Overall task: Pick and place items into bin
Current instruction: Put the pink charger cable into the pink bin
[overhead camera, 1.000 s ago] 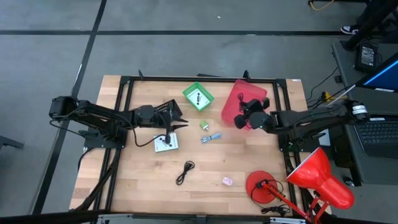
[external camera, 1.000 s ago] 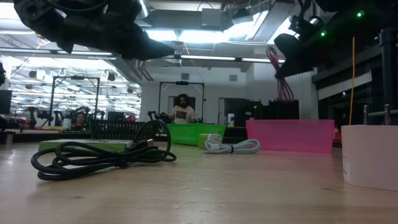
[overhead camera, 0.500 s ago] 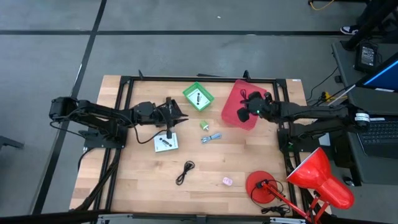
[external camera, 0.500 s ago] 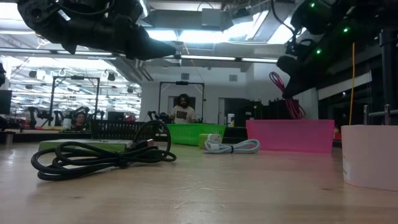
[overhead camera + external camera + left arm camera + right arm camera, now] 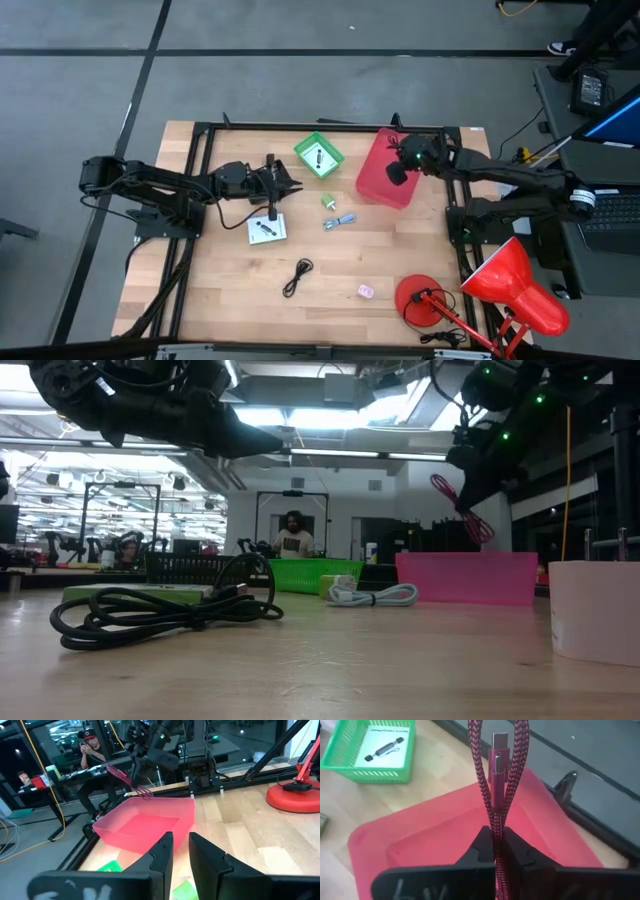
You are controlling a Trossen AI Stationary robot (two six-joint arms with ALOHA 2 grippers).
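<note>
The red cable (image 5: pixel 494 785) hangs in loops above the pink bin (image 5: pixel 385 168), pinched tight between the two fingers of the right gripper (image 5: pixel 494 840). In the right wrist view its plug (image 5: pixel 499 757) shows between the two braided strands. In the low view the cable (image 5: pixel 460 500) dangles just above the bin's wall (image 5: pixel 466 578) and does not touch it. The inside of the pink bin (image 5: pixel 420 845) looks bare in the right wrist view.

Just beside the pink bin sits a green basket (image 5: pixel 319 155). In it lies a white card (image 5: pixel 384 745) with a black picture of a small plug on it. I cannot read any words on it.

The left gripper (image 5: pixel 285 185) is further from the pink bin, past the green basket. It is up off the table, with its fingers well above and past another white card (image 5: pixel 266 230). Its fingers (image 5: pixel 162 851) are a little apart and hold nothing.

Near the pink bin lie a small green piece (image 5: pixel 328 201) and a blue-grey piece (image 5: pixel 340 221). The black cable (image 5: pixel 297 276) and a tiny pink piece (image 5: pixel 365 291) lie well apart from the bin, on the wooden table (image 5: pixel 230 290). The red desk lamp (image 5: pixel 495 285) stands at the table's corner, away from the bin.

A person (image 5: pixel 292 537) sits in the room far behind the table.
</note>
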